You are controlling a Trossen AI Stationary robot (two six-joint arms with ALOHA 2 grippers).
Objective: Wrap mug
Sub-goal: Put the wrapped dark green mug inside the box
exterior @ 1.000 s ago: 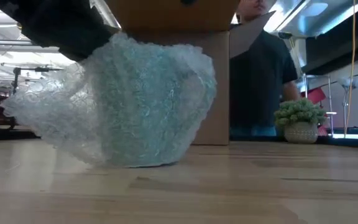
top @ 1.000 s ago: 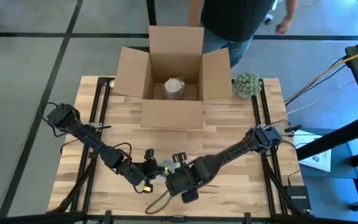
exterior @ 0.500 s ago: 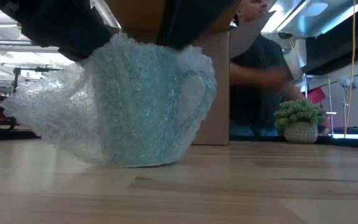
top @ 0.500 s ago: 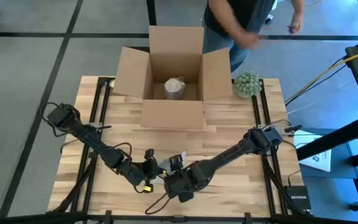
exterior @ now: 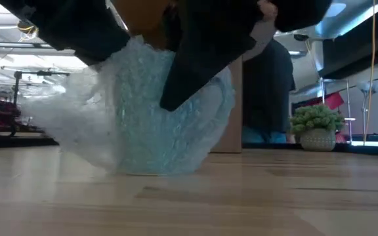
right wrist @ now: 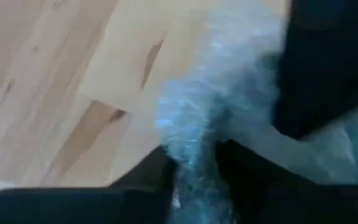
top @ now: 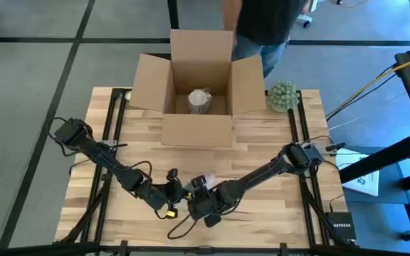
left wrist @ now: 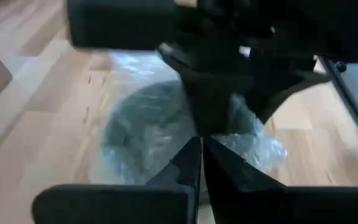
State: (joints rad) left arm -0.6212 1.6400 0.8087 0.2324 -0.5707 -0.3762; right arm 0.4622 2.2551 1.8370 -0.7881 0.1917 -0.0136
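The mug (exterior: 166, 111), a blue-green shape already swathed in bubble wrap (exterior: 71, 121), sat on the table (top: 262, 142) near its front edge, about midway between the side edges. Both grippers met over it. The left gripper (left wrist: 201, 163) had its fingers pressed together, a fold of film apparently caught between them. The right gripper (right wrist: 194, 168) had its fingers clamped on a bunched ridge of wrap.

The wrap looked soft, light and springy, so a loose flap would likely slide or spring open unless it was held taut. The mug beneath would be rigid, heavier and breakable, its handle bulging on one side. The safest hold seemed to be on gathered film close against the body, not on the handle and not on a single thin layer, which could tear or slip.
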